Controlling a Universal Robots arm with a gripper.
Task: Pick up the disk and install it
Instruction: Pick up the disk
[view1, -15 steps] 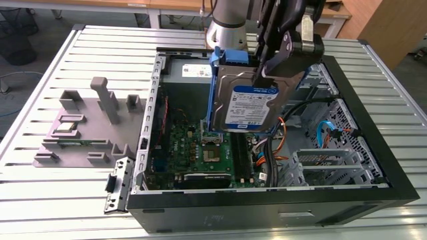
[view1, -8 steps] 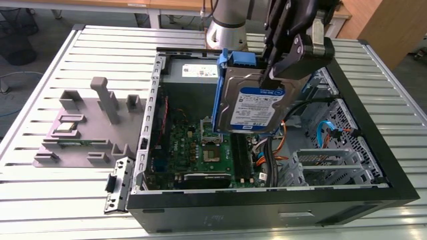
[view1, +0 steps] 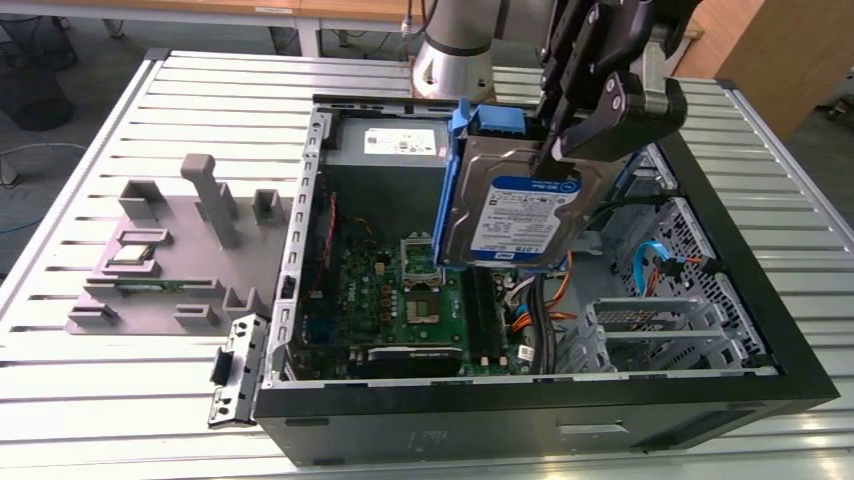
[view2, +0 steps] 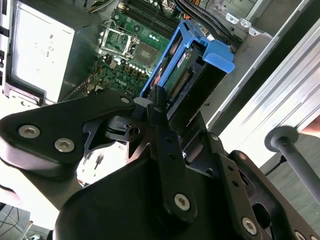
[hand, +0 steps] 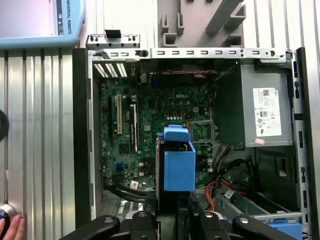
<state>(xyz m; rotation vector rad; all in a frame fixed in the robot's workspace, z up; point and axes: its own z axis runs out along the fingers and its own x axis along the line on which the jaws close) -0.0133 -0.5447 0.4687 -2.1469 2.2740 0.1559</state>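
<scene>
The black metal gripper is clamped on the top edge of the disk. The disk is a flat silver rectangle with a glossy blue-and-white label and blue plastic rails. It hangs upright, slightly tilted, above the open black computer case. Inside the case lie a green motherboard and, at the far end, a grey power-supply box. The case sits on a ribbed metal table.

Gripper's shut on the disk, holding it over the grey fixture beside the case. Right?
No. The gripper is shut on the disk, but holds it over the open computer case, above the motherboard, not over the grey fixture. The exterior view shows it.
</scene>
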